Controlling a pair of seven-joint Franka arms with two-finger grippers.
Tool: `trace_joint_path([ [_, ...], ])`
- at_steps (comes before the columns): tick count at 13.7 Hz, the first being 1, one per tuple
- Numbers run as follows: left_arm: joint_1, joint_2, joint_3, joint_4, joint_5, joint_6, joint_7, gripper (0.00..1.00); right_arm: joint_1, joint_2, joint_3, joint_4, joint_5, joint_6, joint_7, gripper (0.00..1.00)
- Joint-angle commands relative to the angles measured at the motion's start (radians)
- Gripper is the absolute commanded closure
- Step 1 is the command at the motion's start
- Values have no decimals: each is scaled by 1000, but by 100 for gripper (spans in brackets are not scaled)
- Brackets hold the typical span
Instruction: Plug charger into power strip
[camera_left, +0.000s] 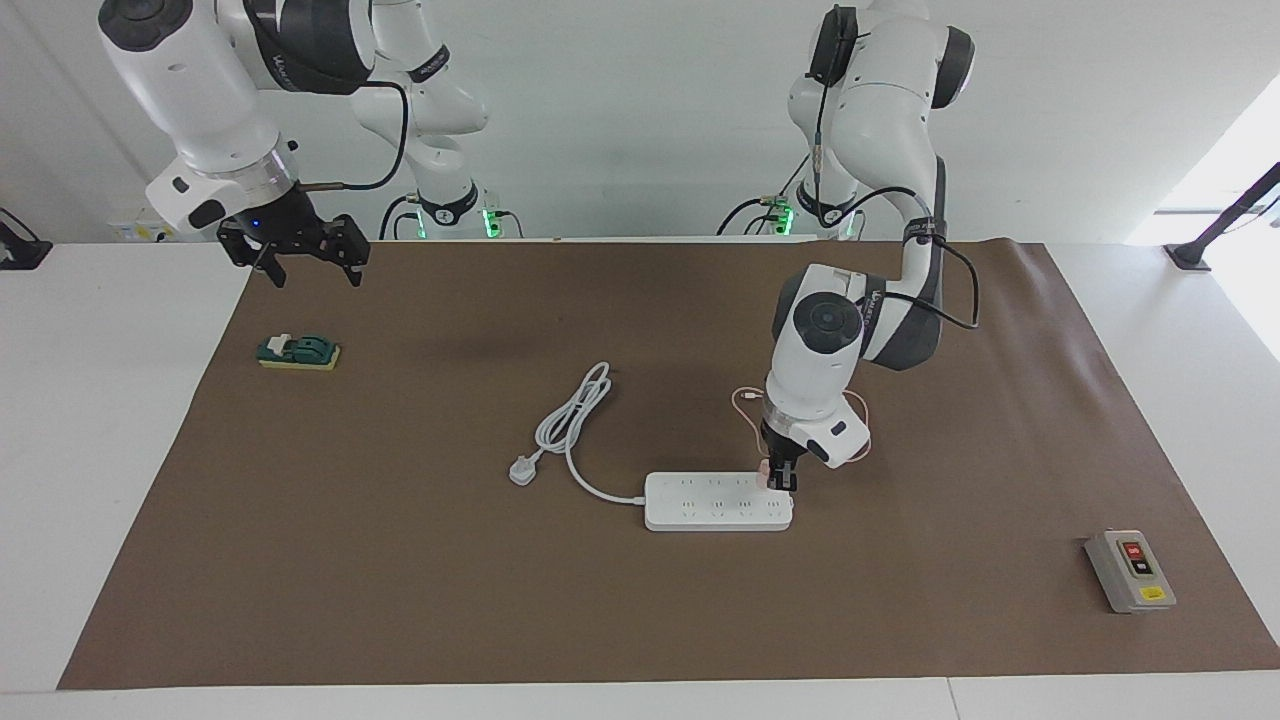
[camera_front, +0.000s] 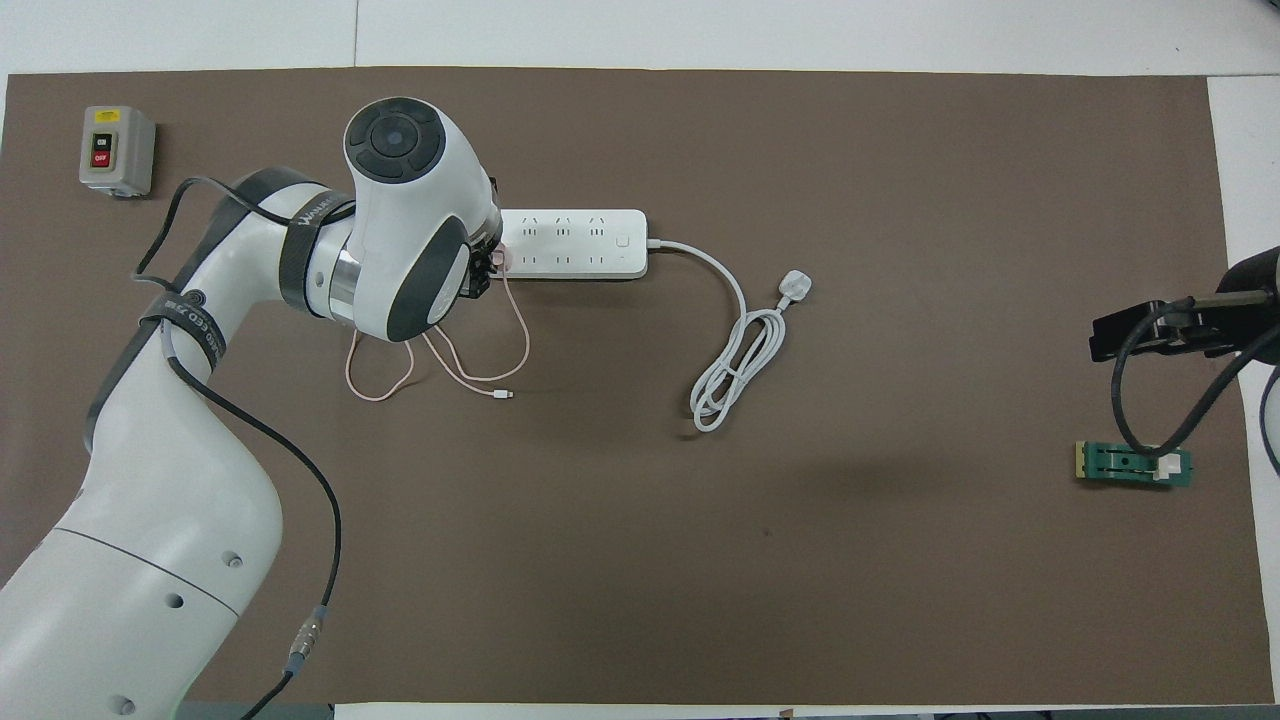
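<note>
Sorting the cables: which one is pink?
The charger cable, thin and looped nearer the robots than the power strip; the strip's cord is thick and white.

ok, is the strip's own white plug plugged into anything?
No, the white plug lies loose on the brown mat, beside the power strip.

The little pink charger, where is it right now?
The charger is in the left gripper, right at the power strip end nearest the left arm; its pink cable loops on the mat nearer the robots.
</note>
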Motion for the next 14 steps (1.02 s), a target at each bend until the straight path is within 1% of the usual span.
trace_joint_path([
  [1, 30, -15, -3, -61, -4, 19, 32, 19, -9, -15, 8, -3, 1, -19, 3, 0],
  [2, 36, -37, -3, -61, -4, 19, 33, 3, -11, -15, 8, -2, 1, -19, 3, 0],
  [3, 38, -48, -3, -61, -4, 19, 34, 0, -12, -15, 8, -3, 3, -19, 3, 0],
  [6, 45, -52, -5, -54, -4, 16, 34, 0, -9, -15, 8, -3, 1, -19, 3, 0],
  [8, 58, -87, 0, -51, -3, 4, 35, 0, -12, -15, 8, -3, 1, -19, 5, 0],
  [9, 74, -116, 0, -51, -3, -14, 52, 0, -12, -15, 8, -3, 3, -19, 5, 0],
  [12, 133, -202, -2, -52, -4, -106, 180, 0, -12, -15, 8, -3, 1, -19, 5, 0],
  [14, 195, -251, -6, -49, -7, -164, 314, 0, -12, -15, 8, -3, 1, -19, 5, 0],
])
